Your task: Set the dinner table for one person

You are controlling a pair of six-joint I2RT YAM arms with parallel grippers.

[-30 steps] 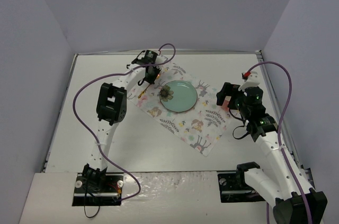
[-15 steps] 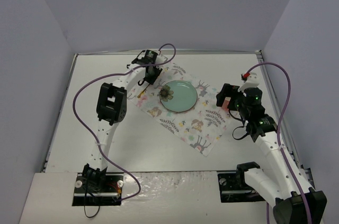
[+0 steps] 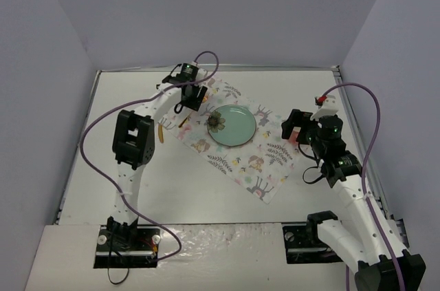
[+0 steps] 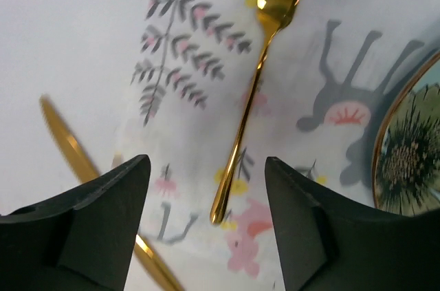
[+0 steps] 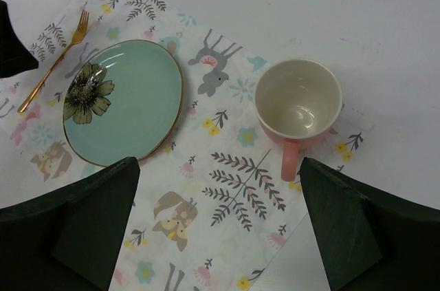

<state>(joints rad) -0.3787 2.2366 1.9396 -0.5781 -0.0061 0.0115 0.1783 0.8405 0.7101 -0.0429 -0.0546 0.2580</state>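
Observation:
A gold fork [image 4: 249,102] lies flat on the floral placemat [image 3: 258,167], just left of the mint plate [image 3: 231,124]. My left gripper [image 4: 206,229] hovers open over the fork's handle end, its jaws apart on either side and touching nothing. In the top view the left gripper [image 3: 194,96] is at the mat's far left corner. A pink cup [image 5: 299,102] stands on the mat to the right of the plate [image 5: 124,102]. My right gripper [image 5: 218,225] hangs open above the mat near the cup, with nothing held. The white dinner table [image 3: 206,195] carries it all.
A second gold utensil [image 4: 69,143] lies on the bare table left of the placemat. White walls close in the table on the left, back and right. Purple cables loop over both arms.
My left gripper has opened and let go of the fork, which now rests on the placemat. The left arm's elbow has swung left. The right arm has not moved.

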